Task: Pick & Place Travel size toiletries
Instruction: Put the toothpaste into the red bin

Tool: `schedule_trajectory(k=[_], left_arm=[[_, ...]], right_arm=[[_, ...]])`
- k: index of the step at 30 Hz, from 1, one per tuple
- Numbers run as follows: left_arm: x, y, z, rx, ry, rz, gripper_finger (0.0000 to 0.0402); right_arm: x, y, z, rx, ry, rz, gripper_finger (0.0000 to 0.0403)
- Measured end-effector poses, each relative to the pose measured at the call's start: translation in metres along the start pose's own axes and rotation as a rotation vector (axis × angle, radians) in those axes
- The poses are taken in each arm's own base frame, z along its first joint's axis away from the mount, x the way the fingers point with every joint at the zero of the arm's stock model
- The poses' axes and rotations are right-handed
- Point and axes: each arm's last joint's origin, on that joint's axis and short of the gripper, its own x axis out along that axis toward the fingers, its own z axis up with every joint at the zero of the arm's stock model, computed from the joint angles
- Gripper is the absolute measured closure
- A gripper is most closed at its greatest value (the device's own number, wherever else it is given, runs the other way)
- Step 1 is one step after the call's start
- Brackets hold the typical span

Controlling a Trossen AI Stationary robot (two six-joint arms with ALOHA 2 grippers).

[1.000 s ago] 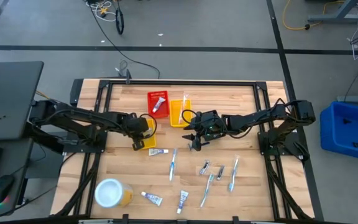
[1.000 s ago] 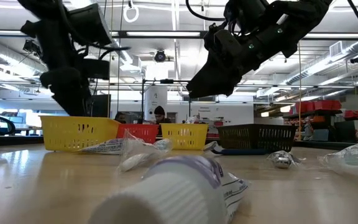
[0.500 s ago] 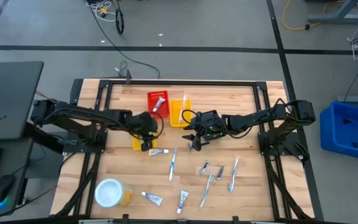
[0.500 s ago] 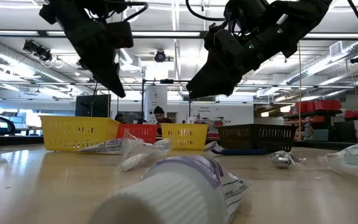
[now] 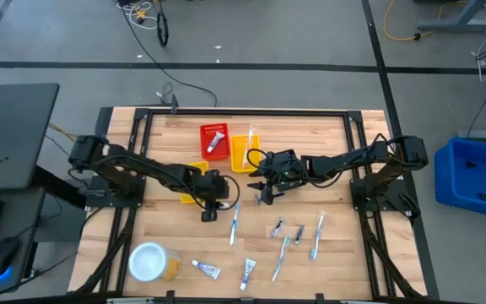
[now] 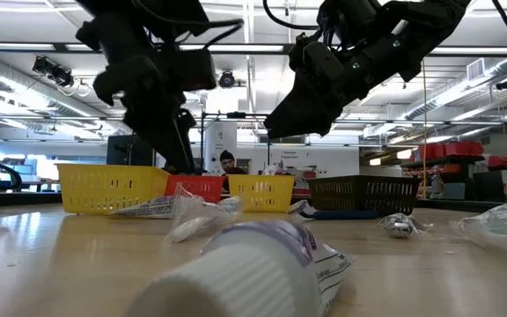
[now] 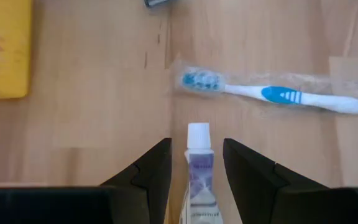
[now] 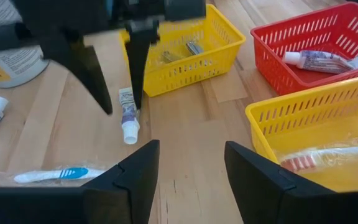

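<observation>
A small white tube [image 7: 199,180] with a white cap lies flat on the wood between the fingers of my left gripper [image 7: 196,142], which is open and points down at it [image 5: 209,213]. In the left wrist view the two dark fingers [image 8: 98,81] straddle the tube [image 8: 128,115]; I see no touch. A blue toothbrush [image 7: 272,94] in clear wrap lies just beyond the tube. My right gripper [image 5: 264,198] hangs open above the table's middle, nothing between its fingers [image 8: 191,146].
A red basket [image 5: 213,142] holding a tube and a yellow basket [image 5: 245,152] holding a toothbrush stand at the back. Another yellow basket [image 8: 182,50] sits beside my left arm. More toothbrushes [image 5: 281,257] and tubes [image 5: 207,268] lie toward the near edge, by a white-topped container [image 5: 150,262].
My left gripper has swung toward the table's right edge and a little toward the near edge, from over the yellow basket to over the small tube, turning as it went. The tube has stayed where it lay.
</observation>
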Motion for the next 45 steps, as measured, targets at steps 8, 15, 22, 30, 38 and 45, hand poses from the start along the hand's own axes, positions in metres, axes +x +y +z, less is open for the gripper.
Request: schedule_trajectory(k=[8, 15, 22, 30, 38, 45], left_arm=[[0.025, -0.003, -0.007, -0.001, 0.113, -0.013, 0.0248], [0.024, -0.002, -0.011, -0.003, 0.149, -0.019, 0.0248], [0.024, -0.003, -0.01, 0.001, 0.136, -0.035, 0.0268], [0.024, -0.003, -0.01, 0.052, 0.139, -0.057, 0.0331], [0.024, -0.002, -0.009, 0.074, 0.132, -0.005, 0.036], [0.012, -0.001, 0.006, 0.128, 0.087, 0.056, 0.0362]], right_arm=[[0.0, 0.0, 0.0, 0.025, 0.001, 0.0, 0.0201], [0.0, 0.0, 0.0, 0.032, 0.001, 0.0, 0.0197], [0.0, 0.0, 0.0, 0.03, 0.001, 0.0, 0.0211], [0.0, 0.0, 0.0, 0.03, 0.001, 0.0, 0.0221], [0.0, 0.0, 0.0, 0.03, 0.001, 0.0, 0.0214], [0.0, 0.0, 0.0, 0.029, 0.003, 0.0, 0.0206]])
